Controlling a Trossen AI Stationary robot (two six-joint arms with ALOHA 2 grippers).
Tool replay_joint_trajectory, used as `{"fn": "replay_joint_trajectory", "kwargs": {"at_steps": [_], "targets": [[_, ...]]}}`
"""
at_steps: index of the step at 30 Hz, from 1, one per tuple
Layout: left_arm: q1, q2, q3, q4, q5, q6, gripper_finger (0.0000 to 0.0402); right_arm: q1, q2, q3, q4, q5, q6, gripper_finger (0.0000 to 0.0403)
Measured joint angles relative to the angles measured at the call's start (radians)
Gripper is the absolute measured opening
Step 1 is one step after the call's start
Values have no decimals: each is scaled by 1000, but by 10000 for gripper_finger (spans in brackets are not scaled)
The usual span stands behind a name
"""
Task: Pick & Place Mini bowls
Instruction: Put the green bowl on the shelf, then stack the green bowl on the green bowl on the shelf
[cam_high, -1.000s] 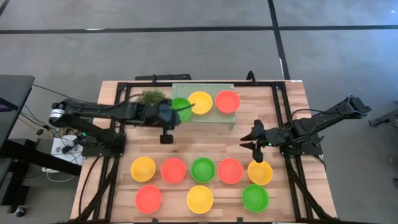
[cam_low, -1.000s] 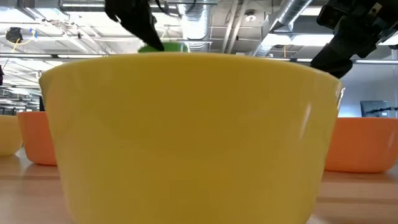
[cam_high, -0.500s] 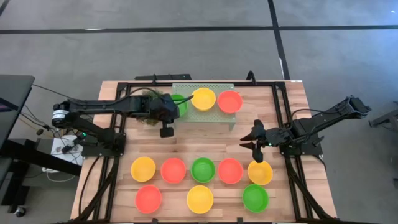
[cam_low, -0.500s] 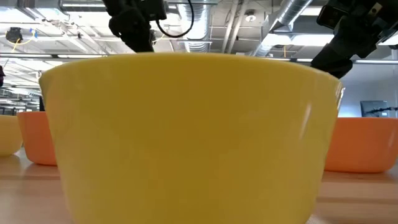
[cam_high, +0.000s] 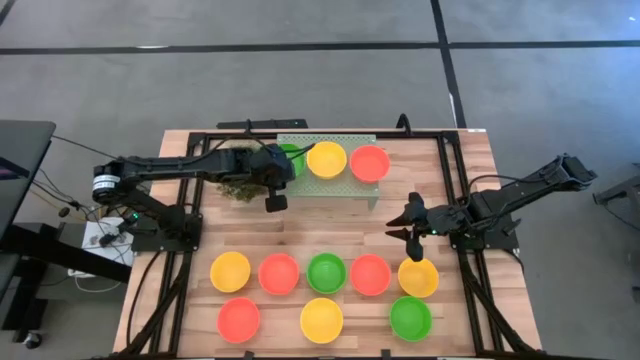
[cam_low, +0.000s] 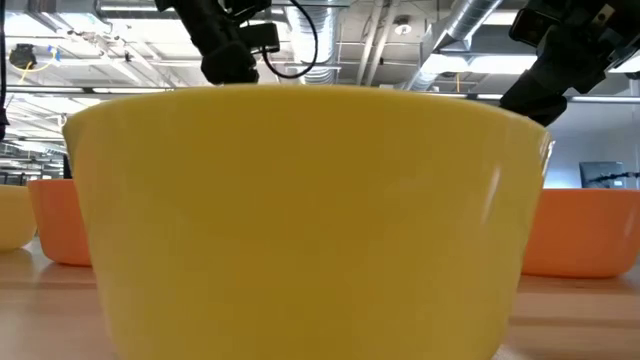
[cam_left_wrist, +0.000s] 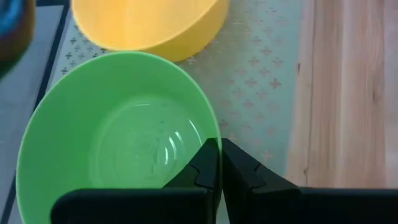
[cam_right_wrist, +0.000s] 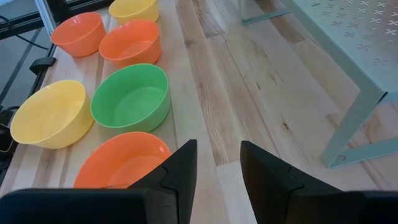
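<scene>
Three mini bowls (cam_high: 329, 159), green, yellow and red-orange, sit upright in a row on the raised tray; eight more stand in two rows on the wood.

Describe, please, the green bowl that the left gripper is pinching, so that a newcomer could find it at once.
Start at the pale green perforated tray at the table's far edge, which carries three mini bowls in a row. The green bowl is the end one nearest the bushy plant, beside the yellow bowl. It is the tray's only green bowl, and the left gripper is shut on its rim.
</scene>
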Motion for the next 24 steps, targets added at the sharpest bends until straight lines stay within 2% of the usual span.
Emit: {"fn": "replay_joint_trajectory", "kwargs": {"at_steps": [14, 24], "targets": [[21, 6, -2, 44, 3, 0, 31, 0, 0, 0, 0, 0, 0, 118], [10, 6, -2, 77, -1, 0, 78, 0, 0, 0, 0, -1, 0, 118]]}}
